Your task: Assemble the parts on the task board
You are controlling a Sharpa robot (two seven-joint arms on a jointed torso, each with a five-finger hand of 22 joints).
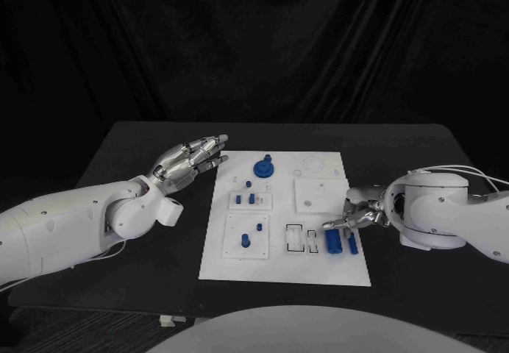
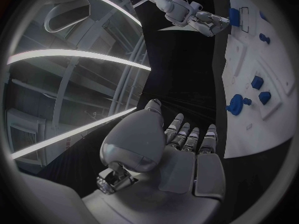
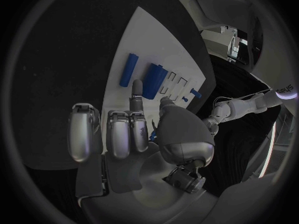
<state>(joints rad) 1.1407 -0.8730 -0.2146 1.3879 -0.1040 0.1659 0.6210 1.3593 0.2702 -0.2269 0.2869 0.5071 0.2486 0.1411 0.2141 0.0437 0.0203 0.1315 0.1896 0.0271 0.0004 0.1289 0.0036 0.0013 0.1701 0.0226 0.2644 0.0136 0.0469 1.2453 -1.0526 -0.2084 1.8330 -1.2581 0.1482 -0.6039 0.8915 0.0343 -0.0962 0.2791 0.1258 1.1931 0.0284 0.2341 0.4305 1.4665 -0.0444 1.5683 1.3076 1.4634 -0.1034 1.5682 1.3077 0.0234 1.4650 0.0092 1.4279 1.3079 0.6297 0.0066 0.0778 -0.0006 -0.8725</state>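
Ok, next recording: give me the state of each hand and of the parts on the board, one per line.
left hand: raised beside the task board, fingers apart, holding nothing.
right hand: at the board's right edge, fingers curled; whether it pinches something cannot be told.
long blue parts: lying flat beside the right hand.
round blue part: standing in its far seat.
small blue pegs: upright in the left plates.

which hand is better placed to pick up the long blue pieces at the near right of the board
Right, probably. The right hand sits at the task board edge, fingers just beside the long blue pieces. The left hand hovers open off the board's far left corner, farther from them.
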